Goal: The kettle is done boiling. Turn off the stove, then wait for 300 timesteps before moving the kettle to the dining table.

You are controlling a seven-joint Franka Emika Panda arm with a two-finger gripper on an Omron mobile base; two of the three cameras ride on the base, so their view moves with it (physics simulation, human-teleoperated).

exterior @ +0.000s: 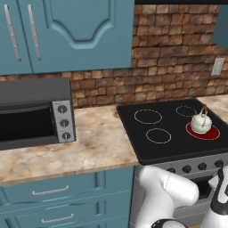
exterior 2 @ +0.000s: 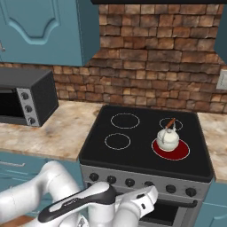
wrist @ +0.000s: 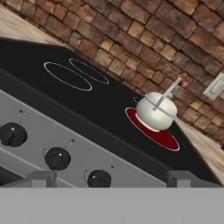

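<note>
Kettle [wrist: 156,112], small squat white, on glowing red burner [wrist: 165,136]: likely light, hot, rigid; grasp thin arched handle [wrist: 168,93]; gripper [wrist: 114,180] fingers spread wide, empty.

The kettle [exterior 2: 168,139] is sitting upright on the stove [exterior 2: 133,155], on the front right burner [exterior 2: 170,149], which is glowing solid red while the other three rings are showing as thin white outlines. A row of black knobs [exterior 2: 142,184] is running along the steel front below the glass, and the white arm [exterior 2: 75,199] is reaching across the lower left with its hand just before that front. A toaster oven [exterior 2: 26,95] is resting on the marbled counter [exterior 2: 57,133] at left, under teal cabinets [exterior 2: 48,29] and beside a brick wall [exterior 2: 155,57].
</note>
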